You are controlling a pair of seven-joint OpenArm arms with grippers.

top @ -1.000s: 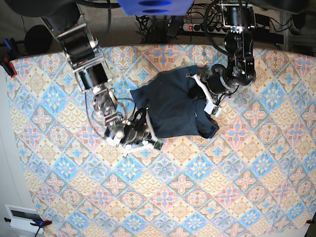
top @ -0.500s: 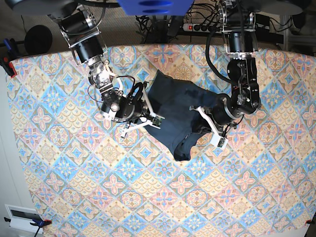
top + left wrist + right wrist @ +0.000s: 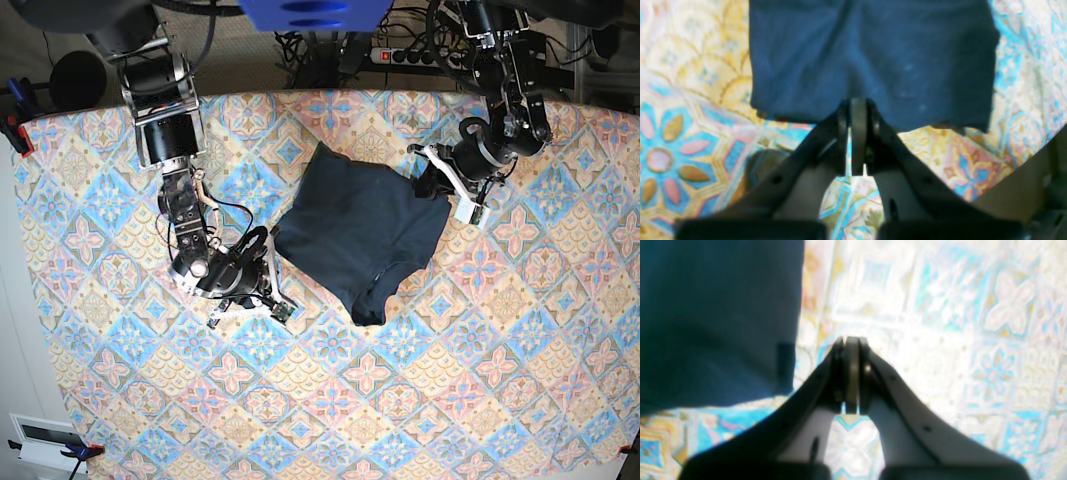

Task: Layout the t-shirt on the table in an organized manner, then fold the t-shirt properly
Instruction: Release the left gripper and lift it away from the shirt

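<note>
From each wrist we look first at our own tools. The left tool [image 3: 858, 110] has its tips pressed together above the edge of the t-shirt [image 3: 870, 56], so we hold no navy cloth there, and the garment spreads ahead of the tips and to both sides. The right tool [image 3: 850, 350] is also pressed fully together, and nothing sits between its tips either; the t-shirt [image 3: 716, 316] lies just beside it, to its left, and only the patterned surface [image 3: 940, 306] shows ahead.

Farther out, in the base view, the t-shirt [image 3: 360, 235] rests bunched in a rough slanted patch between the left tool [image 3: 438, 178] and the right tool [image 3: 268, 270], with one lobe trailing toward the near edge of the surface [image 3: 450, 400]; sleeves and collar are not laid out.

We judge that we are in the spreading step. To do it well, we should part both tools' tips, take the cloth edge near each, and draw the two tools apart low over the surface so the fabric tensions evenly. Pulling only from one side would likely drag the whole bundle instead of opening it
</note>
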